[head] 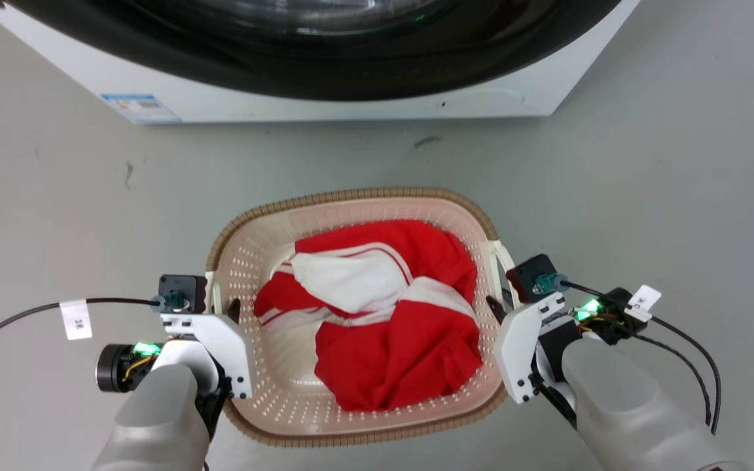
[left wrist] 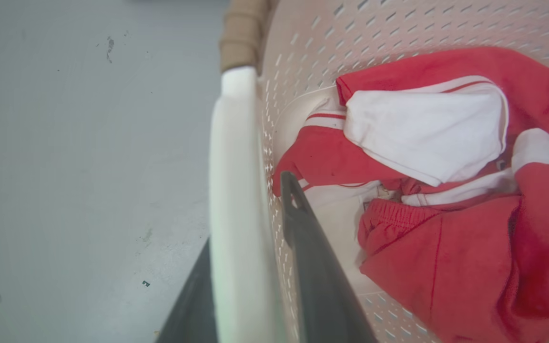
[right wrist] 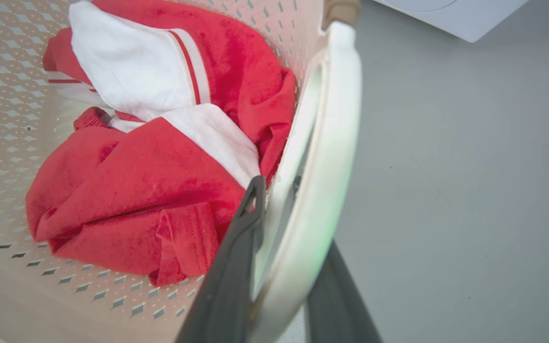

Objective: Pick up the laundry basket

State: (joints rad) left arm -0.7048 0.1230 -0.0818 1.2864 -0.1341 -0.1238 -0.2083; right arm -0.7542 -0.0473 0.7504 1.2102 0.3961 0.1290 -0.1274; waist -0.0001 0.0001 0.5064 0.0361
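Note:
The laundry basket (head: 351, 195), cream perforated plastic with a brown woven rim, is being lifted off the grey floor before me with red and white clothes (head: 383, 327) in it. My left gripper (head: 220, 304) straddles its left white loop handle (left wrist: 236, 166), one dark finger inside the basket wall and one outside, both pressed against the handle. In the left wrist view, that gripper (left wrist: 250, 209) has the handle filling the gap between its fingers. My right gripper (head: 501, 302) holds the right handle (right wrist: 336, 119) the same way, its fingers (right wrist: 241, 238) closed on the loop.
A white front-loading washer (head: 351, 104) with a dark round door stands just beyond the basket. Grey floor (head: 645, 196) spreads to both sides. Black cables (head: 23, 314) trail from both wrists over the floor.

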